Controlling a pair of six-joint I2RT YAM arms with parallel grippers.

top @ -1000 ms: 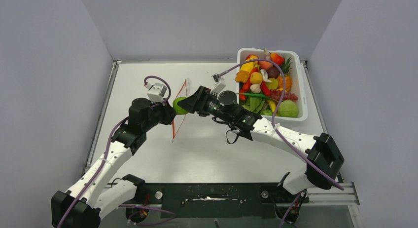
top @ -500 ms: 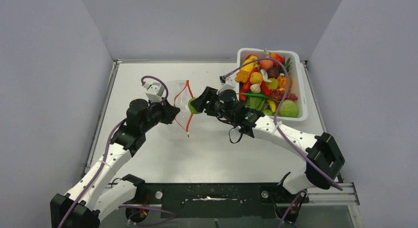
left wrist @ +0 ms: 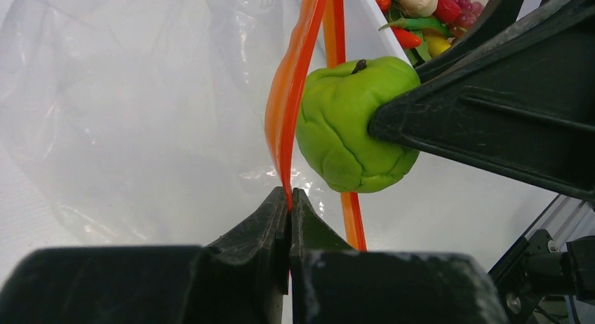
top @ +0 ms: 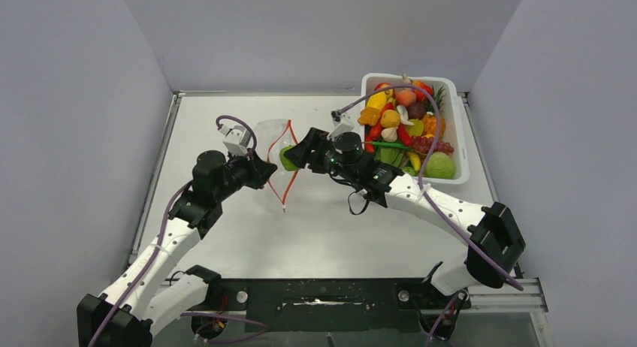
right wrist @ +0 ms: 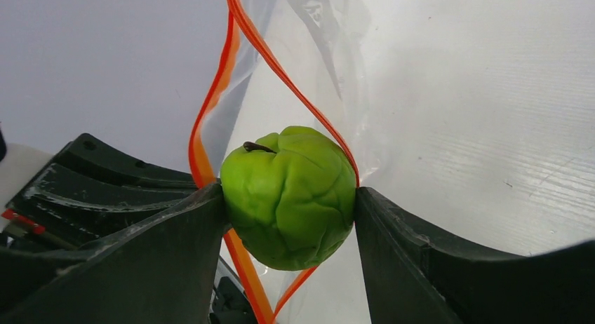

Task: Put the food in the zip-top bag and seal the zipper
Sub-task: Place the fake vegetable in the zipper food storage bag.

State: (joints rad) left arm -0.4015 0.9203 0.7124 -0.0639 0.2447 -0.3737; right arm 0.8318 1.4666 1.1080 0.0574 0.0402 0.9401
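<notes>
Zipper (left wrist: 286, 120): red-orange strip, clenched by left gripper (left wrist: 290, 198).
Food: lumpy green toy fruit (left wrist: 351, 124), right gripper (right wrist: 289, 205) starting to let go, at clear crinkly pouch (left wrist: 126, 106) mouth.
Remaining: release, sealing.

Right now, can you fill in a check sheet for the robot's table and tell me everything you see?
Surface: white table, no spills seen.
Job's things: clear bag with its zipper open; green fruit in the bag's mouth, between the two zipper strips; more toy food heaped in the white tub at the far right.
Clutter: nothing seen.
Grippers: left gripper shut on one zipper strip; right gripper opening around the green fruit.
Cables: a purple cable arcs over the tub; another loops by the left wrist.
Surroundings: plain grey walls on three sides.
</notes>
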